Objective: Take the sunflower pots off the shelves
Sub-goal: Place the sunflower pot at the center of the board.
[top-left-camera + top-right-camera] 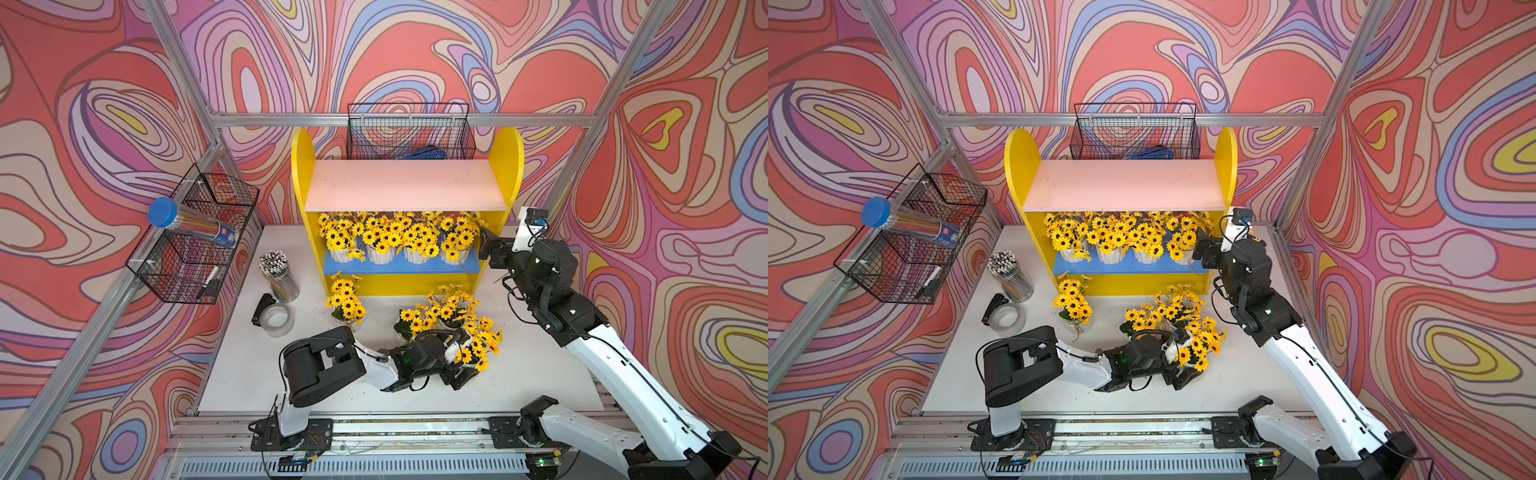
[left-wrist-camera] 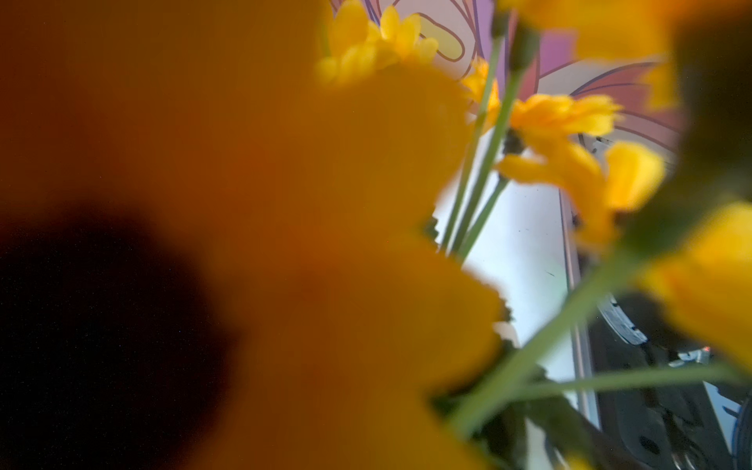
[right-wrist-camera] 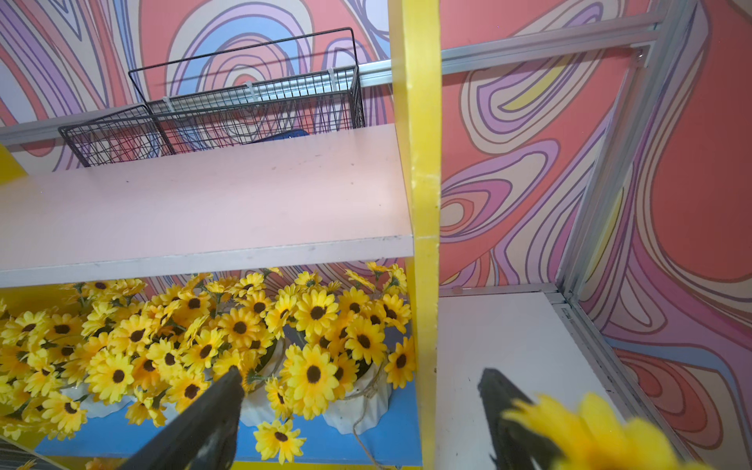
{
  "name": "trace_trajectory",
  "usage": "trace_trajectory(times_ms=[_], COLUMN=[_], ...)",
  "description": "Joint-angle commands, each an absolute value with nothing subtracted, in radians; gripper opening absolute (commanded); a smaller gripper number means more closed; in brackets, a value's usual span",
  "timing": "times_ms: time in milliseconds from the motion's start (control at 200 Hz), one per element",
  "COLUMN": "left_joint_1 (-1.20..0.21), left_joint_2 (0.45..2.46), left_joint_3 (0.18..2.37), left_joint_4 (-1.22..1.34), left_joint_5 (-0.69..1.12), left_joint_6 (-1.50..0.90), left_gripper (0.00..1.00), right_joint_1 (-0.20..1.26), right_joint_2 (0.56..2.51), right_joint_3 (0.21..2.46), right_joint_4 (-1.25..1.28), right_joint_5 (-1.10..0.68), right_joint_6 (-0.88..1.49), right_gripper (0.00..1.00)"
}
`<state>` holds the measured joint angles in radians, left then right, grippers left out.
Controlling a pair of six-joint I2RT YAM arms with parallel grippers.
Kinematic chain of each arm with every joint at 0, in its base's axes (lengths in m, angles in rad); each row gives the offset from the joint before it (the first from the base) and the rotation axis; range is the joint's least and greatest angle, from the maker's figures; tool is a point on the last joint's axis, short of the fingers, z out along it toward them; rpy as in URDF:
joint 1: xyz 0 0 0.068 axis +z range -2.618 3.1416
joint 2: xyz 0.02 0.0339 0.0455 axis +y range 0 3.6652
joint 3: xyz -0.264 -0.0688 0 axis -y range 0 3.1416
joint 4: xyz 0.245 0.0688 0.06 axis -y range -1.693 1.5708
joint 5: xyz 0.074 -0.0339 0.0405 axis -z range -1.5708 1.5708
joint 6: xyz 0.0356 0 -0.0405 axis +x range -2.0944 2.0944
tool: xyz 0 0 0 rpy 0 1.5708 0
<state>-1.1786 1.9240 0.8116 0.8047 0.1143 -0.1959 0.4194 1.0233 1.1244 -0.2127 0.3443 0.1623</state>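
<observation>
The yellow shelves (image 1: 303,166) (image 1: 1017,166) have a bare pink upper board (image 1: 403,187). Several sunflower pots (image 1: 380,253) (image 3: 358,411) stand in a row on the blue lower board (image 1: 399,268). More sunflower pots stand on the table in front, one to the left (image 1: 345,303) and a cluster to the right (image 1: 446,309). My left gripper (image 1: 459,376) (image 1: 1183,376) sits low against the nearest pot's flowers (image 1: 482,343). Blooms (image 2: 285,244) fill the left wrist view and hide its jaws. My right gripper (image 1: 484,245) (image 3: 360,373) is open at the shelves' right end, its fingers in front of the yellow side panel (image 3: 419,203).
A clear cup of pencils (image 1: 280,278), a tape roll (image 1: 276,320) and a black stapler (image 1: 261,307) stand left of the shelves. Black wire baskets hang on the left wall (image 1: 199,249) and behind the shelves (image 1: 409,133).
</observation>
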Motion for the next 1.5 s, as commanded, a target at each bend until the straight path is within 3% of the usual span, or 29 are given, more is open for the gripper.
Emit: trace_trajectory(times_ms=[0,240,531,1162,1402,1492], left_joint_1=[-1.178,-1.177,-1.178,-1.21,-1.223,-1.233], left_joint_2=[1.976,2.045,2.039,2.072,2.071,2.052], left_joint_3=[0.816,0.887,0.892,0.891,0.91,0.907], left_joint_4=[0.723,0.694,0.622,0.531,0.476,0.451], left_joint_5=[0.067,0.084,0.081,0.024,-0.008,-0.021], left_joint_6=[-0.217,-0.216,-0.206,-0.153,-0.133,-0.123], left_gripper=[0.02,0.04,0.25,0.54,0.73,0.91], right_joint_1=[0.415,0.415,0.415,0.415,0.415,0.415], right_joint_2=[0.991,0.955,0.944,0.94,0.957,0.961], right_joint_3=[1.109,1.103,1.111,1.147,1.143,1.143], right_joint_4=[-0.232,-0.244,-0.252,-0.292,-0.287,-0.283], right_joint_5=[0.343,0.345,0.333,0.313,0.305,0.3], right_joint_6=[0.157,0.169,0.174,0.173,0.169,0.167], right_gripper=[0.94,0.94,0.94,0.97,0.98,0.98])
